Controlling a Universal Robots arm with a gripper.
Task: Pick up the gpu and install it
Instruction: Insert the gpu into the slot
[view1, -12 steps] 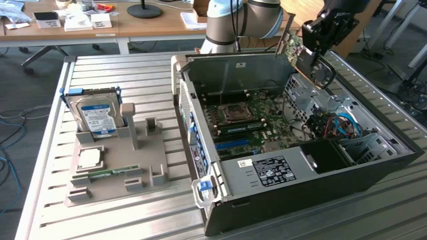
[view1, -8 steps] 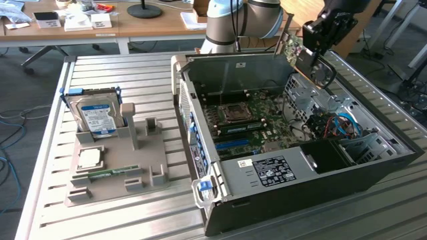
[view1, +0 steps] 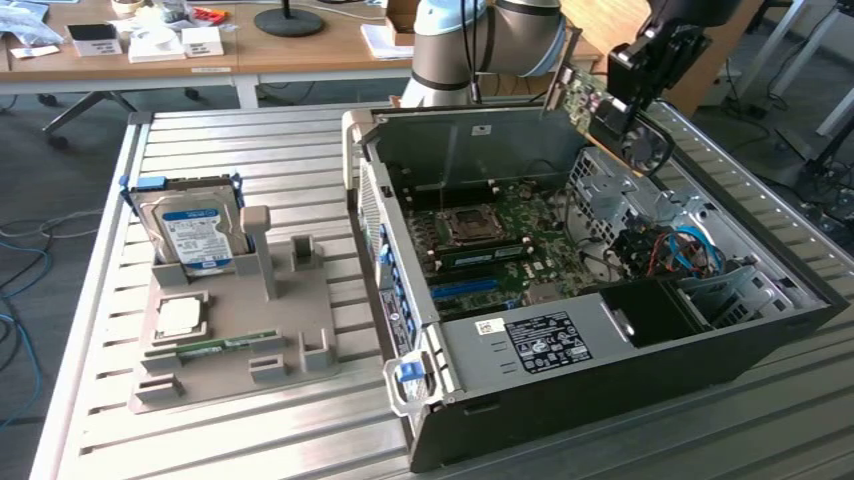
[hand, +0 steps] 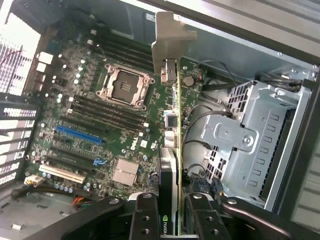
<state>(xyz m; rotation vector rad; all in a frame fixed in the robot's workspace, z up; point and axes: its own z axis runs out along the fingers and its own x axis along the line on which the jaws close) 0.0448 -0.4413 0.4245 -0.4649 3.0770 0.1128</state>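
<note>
Your jaws are clamped on the gpu (hand: 169, 170), one jaw on each face near its end. The card sits edge-on between them, with its metal bracket (hand: 167, 37) at the far end. In the exterior view the card hangs in the air above the far upper corner of the open computer case (view1: 601, 370), touching nothing.

To do this step well, I judge you should keep the card's edge square to the motherboard (hand: 100, 130). Line its connector up along the whole length of a slot before pressing. The blue slot (hand: 80, 135) is well apart from where the card hangs now. The loose cables beside the drive cage (hand: 250, 135) are near and could snag. Push evenly, not at one end.

For writing, the card's cooler shows the Nvidia logo and name between your jaws. White lettering on the motherboard looks like Dell, though I can't be sure. The white label (view1: 547, 340) on the case's power box and the blue-white label on the hard drive (view1: 194, 235), standing in its grey holder on the bench (view1: 200, 440), are too small to read.
</note>
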